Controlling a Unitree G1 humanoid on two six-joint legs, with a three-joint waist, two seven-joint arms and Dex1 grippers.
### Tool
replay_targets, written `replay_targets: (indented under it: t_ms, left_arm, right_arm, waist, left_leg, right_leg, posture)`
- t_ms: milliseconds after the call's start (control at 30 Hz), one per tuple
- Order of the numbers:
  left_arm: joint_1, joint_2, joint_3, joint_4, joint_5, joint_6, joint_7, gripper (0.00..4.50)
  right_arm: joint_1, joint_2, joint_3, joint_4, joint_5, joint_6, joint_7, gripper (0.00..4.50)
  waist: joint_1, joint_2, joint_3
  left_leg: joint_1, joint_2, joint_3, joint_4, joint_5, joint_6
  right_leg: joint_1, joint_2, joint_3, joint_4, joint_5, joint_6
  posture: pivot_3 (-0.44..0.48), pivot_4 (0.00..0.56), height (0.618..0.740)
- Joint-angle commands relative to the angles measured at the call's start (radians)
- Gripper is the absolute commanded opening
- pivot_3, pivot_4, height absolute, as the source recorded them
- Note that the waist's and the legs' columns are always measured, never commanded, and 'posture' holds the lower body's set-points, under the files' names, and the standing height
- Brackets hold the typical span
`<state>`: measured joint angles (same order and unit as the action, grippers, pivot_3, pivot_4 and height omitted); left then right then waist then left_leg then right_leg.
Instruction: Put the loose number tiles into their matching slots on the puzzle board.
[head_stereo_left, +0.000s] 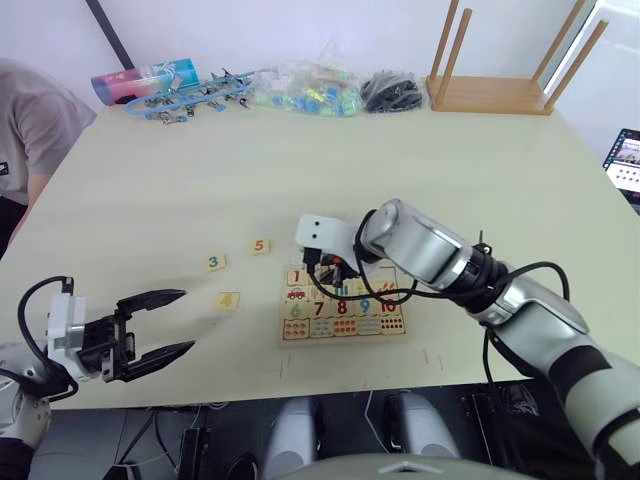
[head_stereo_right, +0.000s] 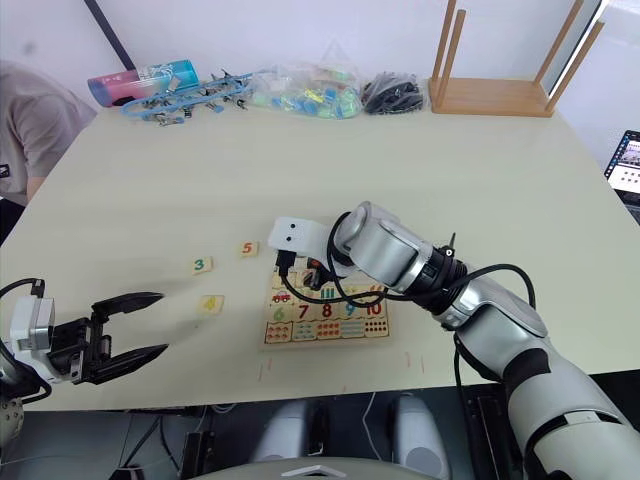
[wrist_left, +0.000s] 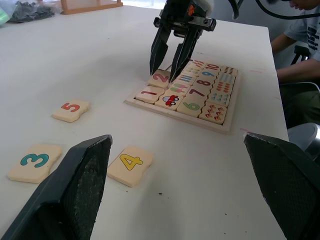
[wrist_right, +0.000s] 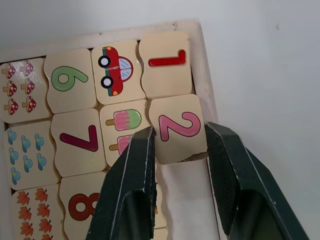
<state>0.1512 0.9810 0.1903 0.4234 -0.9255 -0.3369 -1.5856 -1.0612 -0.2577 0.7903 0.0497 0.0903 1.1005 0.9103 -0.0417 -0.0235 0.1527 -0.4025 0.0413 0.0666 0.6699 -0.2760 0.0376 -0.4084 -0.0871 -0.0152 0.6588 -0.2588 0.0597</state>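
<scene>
Left gripper (head_stereo_left: 172, 324): held low over the tabletop (head_stereo_left: 150, 180), fingers spread wide, nothing held.
Tiles 3 (head_stereo_left: 214, 263), 4 (head_stereo_left: 228, 300), 5 (head_stereo_left: 260, 246): laid loose on the tabletop, left of the puzzle board (wrist_left: 227, 125).
Tile 1 (wrist_right: 166, 61): seated in the board's corner slot.
Right gripper (wrist_right: 178, 134): fingers set narrow on both sides of tile 2 (wrist_right: 178, 127), which is tilted beside tile 1.

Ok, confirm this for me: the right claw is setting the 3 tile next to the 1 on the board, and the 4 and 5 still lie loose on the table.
Wrong digit. The right wrist view shows the right claw around the 2 tile, beside the 1 on the board. The 3, 4 and 5 lie loose on the table.
</scene>
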Motion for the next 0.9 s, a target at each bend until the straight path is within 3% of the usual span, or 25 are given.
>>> replay_targets:
  t_ms: [33, 900]
  left_arm:
    - [-0.002, 0.005, 0.023, -0.016, -0.003, 0.003, -0.029, 4.50]
    - [-0.006, 0.006, 0.022, -0.028, 0.003, 0.013, -0.029, 4.50]
  right_arm:
    - [-0.021, 0.001, -0.011, -0.021, -0.003, -0.003, 0.005, 0.89]
    - [-0.001, 0.001, 0.010, -0.031, -0.005, -0.035, 0.014, 0.89]
  waist:
    - [0.000, 0.000, 0.000]
    - [0.000, 0.001, 0.001]
  left_leg:
    - [0.000, 0.000, 0.000, 0.000, 0.000, 0.000]
    - [-0.001, 0.000, 0.000, 0.000, 0.000, 0.000]
  right_leg:
    - [0.000, 0.000, 0.000, 0.000, 0.000, 0.000]
    - [-0.001, 0.000, 0.000, 0.000, 0.000, 0.000]
  posture:
    - [0.000, 0.150, 0.737]
    - [0.000, 0.150, 0.737]
